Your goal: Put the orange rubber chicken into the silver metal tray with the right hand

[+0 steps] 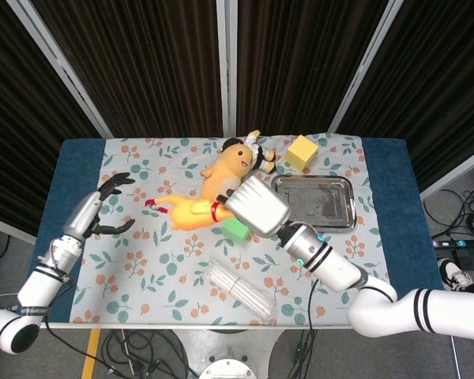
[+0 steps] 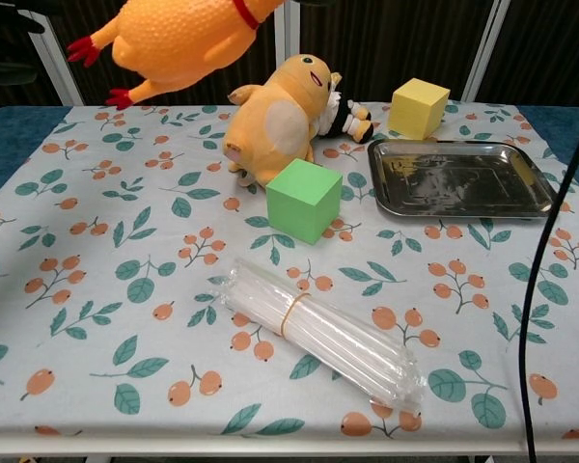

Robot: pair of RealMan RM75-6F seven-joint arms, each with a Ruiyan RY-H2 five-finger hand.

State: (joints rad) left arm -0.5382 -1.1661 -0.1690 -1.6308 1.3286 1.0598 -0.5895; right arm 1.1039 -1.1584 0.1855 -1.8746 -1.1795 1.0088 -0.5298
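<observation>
- Right hand (image 1: pixel 255 207): raised above the table, back plate toward the head camera, gripping the orange rubber chicken (image 1: pixel 188 212) at its neck end.
- Chicken: extends leftward from this hand, airborne.
- Silver metal tray (image 1: pixel 314 202): just right of it.
- Left hand (image 1: pixel 103 207): fingers spread, holding nothing.

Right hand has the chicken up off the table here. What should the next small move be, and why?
Probably carry it further to the robot's right, toward the silver metal tray. The right hand holds the orange rubber chicken in the air, over the cloth beside the green cube, not yet over the tray. The tray looks empty, and the left hand is open and apart from the chicken.
</observation>
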